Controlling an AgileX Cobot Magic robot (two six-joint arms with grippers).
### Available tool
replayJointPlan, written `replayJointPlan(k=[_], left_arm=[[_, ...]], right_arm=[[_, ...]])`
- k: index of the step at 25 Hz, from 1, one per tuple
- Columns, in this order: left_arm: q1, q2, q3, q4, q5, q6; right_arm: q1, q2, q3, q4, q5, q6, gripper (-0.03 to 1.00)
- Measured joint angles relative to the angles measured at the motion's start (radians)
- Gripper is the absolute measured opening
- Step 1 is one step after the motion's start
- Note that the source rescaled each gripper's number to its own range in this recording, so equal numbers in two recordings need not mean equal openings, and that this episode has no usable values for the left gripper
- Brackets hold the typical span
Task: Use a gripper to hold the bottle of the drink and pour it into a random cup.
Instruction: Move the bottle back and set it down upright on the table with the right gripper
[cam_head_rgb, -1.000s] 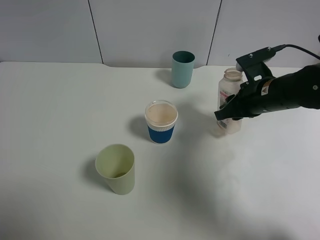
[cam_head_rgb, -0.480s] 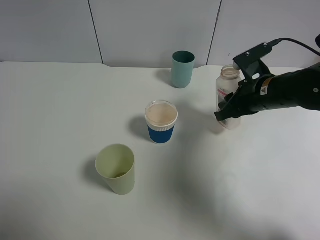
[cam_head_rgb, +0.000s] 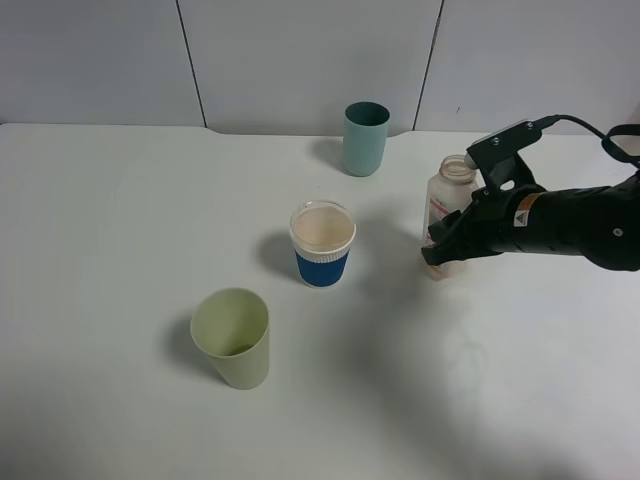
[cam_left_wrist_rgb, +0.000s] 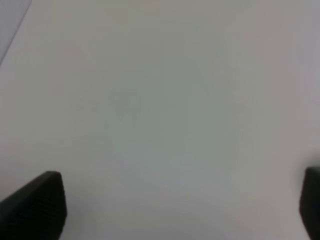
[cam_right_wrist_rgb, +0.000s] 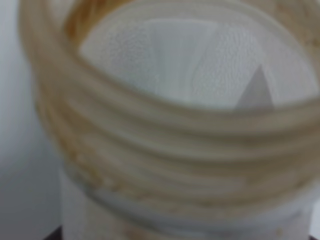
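Right gripper (cam_head_rgb: 446, 243) clamped on the bottle of the drink (cam_head_rgb: 448, 205), held upright at the right side of the white table (cam_head_rgb: 120, 200). Bottle's open threaded neck (cam_right_wrist_rgb: 165, 125) fills the right wrist view (blurred). Teal cup (cam_head_rgb: 365, 139) stands at the far edge, well apart. Blue-sleeved cup (cam_head_rgb: 322, 244) centre; pale green cup (cam_head_rgb: 233, 338) nearer. Left gripper (cam_left_wrist_rgb: 175, 210) fingers (cam_left_wrist_rgb: 37, 205) spread wide over bare table.
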Motion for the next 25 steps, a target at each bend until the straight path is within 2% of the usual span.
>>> replayJointPlan(k=[4, 13, 15, 19, 25], left_arm=[[0.0, 0.0, 0.0, 0.0, 0.0, 0.0], [0.0, 0.0, 0.0, 0.0, 0.0, 0.0], [0.0, 0.0, 0.0, 0.0, 0.0, 0.0], [0.0, 0.0, 0.0, 0.0, 0.0, 0.0], [0.0, 0.0, 0.0, 0.0, 0.0, 0.0]], right_arm=[[0.0, 0.0, 0.008, 0.006, -0.04, -0.007, 0.0], [0.0, 0.0, 0.009, 0.007, -0.046, -0.007, 0.0], [0.0, 0.0, 0.009, 0.007, -0.034, -0.007, 0.08], [0.0, 0.0, 0.009, 0.007, -0.022, -0.007, 0.34], [0.0, 0.0, 0.009, 0.007, -0.019, 0.02, 0.62]])
